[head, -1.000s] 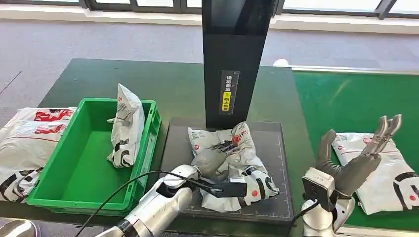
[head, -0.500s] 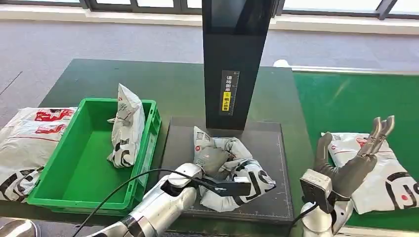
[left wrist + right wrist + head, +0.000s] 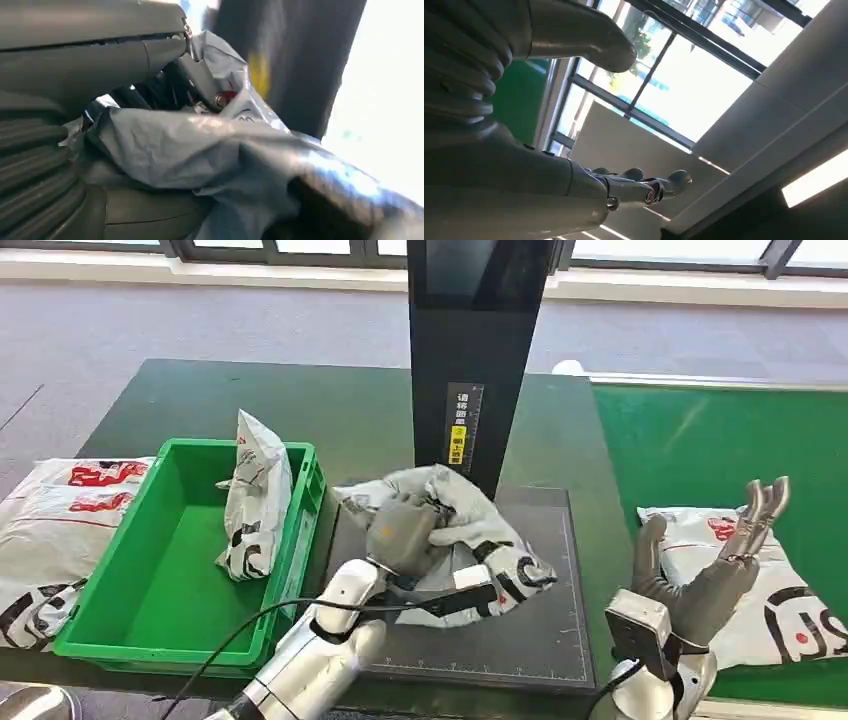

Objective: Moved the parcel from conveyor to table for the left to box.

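Head view: five parcels in all. The left hand [image 3: 400, 530] grips one grey parcel [image 3: 470, 540], crumpled and lifted above the black mat [image 3: 540, 630] on the dark green bench [image 3: 350, 420], just beside the black post [image 3: 470, 360]; its long axis runs from near the green box [image 3: 150, 600] toward the conveyor [image 3: 700, 440], printed end lowest on the conveyor side. One second parcel [image 3: 255, 495] leans upright inside the box. Two more parcels lie overlapping on the bench outside the box. One fifth parcel [image 3: 790, 610] lies flat on the conveyor. The right hand [image 3: 715, 570] hovers above it, fingers spread, holding nothing

Left wrist view: fingers [image 3: 195, 80] clamp the folded grey plastic

Right wrist view: fingers [image 3: 639, 187] extended apart toward windows
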Tool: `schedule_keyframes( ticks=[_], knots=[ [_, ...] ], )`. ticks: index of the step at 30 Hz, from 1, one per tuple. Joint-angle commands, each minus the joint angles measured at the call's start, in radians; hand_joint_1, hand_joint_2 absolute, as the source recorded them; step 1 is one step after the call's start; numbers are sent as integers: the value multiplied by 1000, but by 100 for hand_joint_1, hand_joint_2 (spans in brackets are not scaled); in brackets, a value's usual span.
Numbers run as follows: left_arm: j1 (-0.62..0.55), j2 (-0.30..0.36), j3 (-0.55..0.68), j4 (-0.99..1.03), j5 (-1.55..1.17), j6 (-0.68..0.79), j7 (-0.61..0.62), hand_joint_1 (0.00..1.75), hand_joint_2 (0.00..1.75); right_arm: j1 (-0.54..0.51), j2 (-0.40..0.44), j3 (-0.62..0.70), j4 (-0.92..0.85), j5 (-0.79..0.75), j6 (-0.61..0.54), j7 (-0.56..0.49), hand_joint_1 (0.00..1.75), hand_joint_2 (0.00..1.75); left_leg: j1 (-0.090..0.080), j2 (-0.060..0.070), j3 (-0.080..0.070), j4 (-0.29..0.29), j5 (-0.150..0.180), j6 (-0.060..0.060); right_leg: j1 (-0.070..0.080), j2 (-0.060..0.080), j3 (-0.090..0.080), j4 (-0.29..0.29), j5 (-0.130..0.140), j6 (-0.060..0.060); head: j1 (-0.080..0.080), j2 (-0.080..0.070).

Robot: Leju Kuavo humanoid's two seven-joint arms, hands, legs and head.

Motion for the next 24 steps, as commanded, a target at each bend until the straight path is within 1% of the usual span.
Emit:
schedule_keyframes(
  ticks=[1, 2, 3, 4, 7, 8, 9, 10, 11, 12, 13, 15, 16, 17, 18, 19, 21, 24],
  knots=[
    [167, -70, 422, -415, 151, 128, -278, 175, 175, -32, -6, 8, 98, 1, -14, 4, 0, 175, 0, 7, 4, -3, -1, -1, 1, 6, 2, -3, 1, -2, 0, 0],
    [177, -97, 468, -427, 187, 128, -339, 175, 175, -33, -7, 11, 107, 3, -18, 2, 0, 175, 1, 4, 2, -1, -1, 0, 1, 3, 1, -1, 1, -1, 0, 0],
    [185, -97, 493, -469, 221, 128, -355, 175, 175, -33, -9, 14, 113, 4, -21, 2, 0, 175, 0, 6, 4, -3, 0, -1, 1, 4, 3, -4, 1, -2, 0, 0],
    [201, -97, 525, -523, 268, 128, -372, 175, 175, -32, -11, 18, 121, 4, -25, 1, 0, 175, 1, 5, 2, -1, -1, 0, 1, 4, 1, -2, 1, -2, 0, 0],
    [227, -97, 585, -632, 342, 128, -374, 175, 175, -27, -17, 22, 128, 1, -34, 1, 0, 175, 1, 8, 2, -1, -1, 0, 1, 7, 0, -2, 1, -1, 0, 0],
    [238, -97, 609, -709, 387, 128, -374, 175, 175, -27, -20, 22, 129, -8, -31, -1, 0, 175, 1, 7, 2, -2, -1, 0, 1, 6, 1, -2, 1, -2, 0, 0],
    [238, -97, 609, -709, 387, 128, -374, 175, 175, -27, -20, 22, 129, -8, -31, -1, 0, 175, 1, 9, 4, -3, -1, -1, 1, 7, 1, -2, 1, -2, 0, 0],
    [238, -97, 609, -709, 387, 128, -374, 175, 175, -27, -20, 22, 129, -8, -31, -1, 0, 175, 1, 6, 1, -1, -1, -1, 1, 4, -1, -1, 0, -1, 0, 0],
    [247, -97, 613, -743, 421, 128, -374, 175, 175, -29, -21, 23, 130, -12, -27, -3, 0, 175, 1, 5, 2, -2, -1, -1, 1, 3, 1, -2, 0, -2, 0, 0],
    [249, -97, 634, -803, 461, 128, -374, 175, 175, -33, -21, 25, 135, -17, -24, -6, 0, 175, 1, 5, 2, -2, -1, -1, 1, 3, 1, -2, 0, -2, 0, 0],
    [249, -97, 650, -819, 473, 128, -374, 175, 175, -36, -21, 26, 136, -20, -23, -7, 0, 175, 1, 3, 1, -1, -1, 0, 1, 1, 0, -1, -1, -1, 0, 0],
    [244, -97, 697, -795, 484, 128, -374, 175, 175, -32, -17, 22, 123, -21, -32, -8, 0, 175, 1, 6, 2, -2, -2, 0, 1, 4, 1, -2, 0, -2, 0, 0],
    [244, -97, 697, -795, 484, 128, -374, 175, 175, -32, -17, 22, 123, -21, -32, -8, 0, 175, 1, 7, 3, -3, -1, 0, 1, 5, 2, -3, 0, -2, 0, 0],
    [244, -97, 697, -795, 484, 128, -374, 175, 175, -32, -17, 22, 123, -21, -32, -8, 0, 175, 1, 4, 2, -2, -1, 0, 1, 2, 2, -1, 0, -1, 0, 0],
    [230, -97, 733, -752, 476, 128, -374, 175, 175, -18, -16, 15, 100, -21, -35, -6, 0, 175, 1, 6, 6, -5, 0, 0, 1, 4, 4, -5, 1, -2, 0, 0],
    [221, -97, 758, -732, 496, 128, -374, 175, 175, -11, -16, 12, 87, -23, -32, -4, 0, 175, 0, 3, 4, -3, 0, 0, 1, 1, 3, -3, 0, -2, 0, 0],
    [212, -97, 790, -696, 531, 128, -374, 175, 175, 1, -17, 4, 66, -24, -29, -3, 0, 175, 1, 0, 3, -3, 0, 0, 1, -2, 3, -2, -1, -2, 0, 0],
    [208, -97, 801, -670, 540, 128, -374, 175, 175, 5, -16, -1, 58, -24, -34, -3, 0, 175, 1, 0, 2, -2, 0, 0, 1, -1, 2, -2, -1, -2, 0, 0]
  ],
)
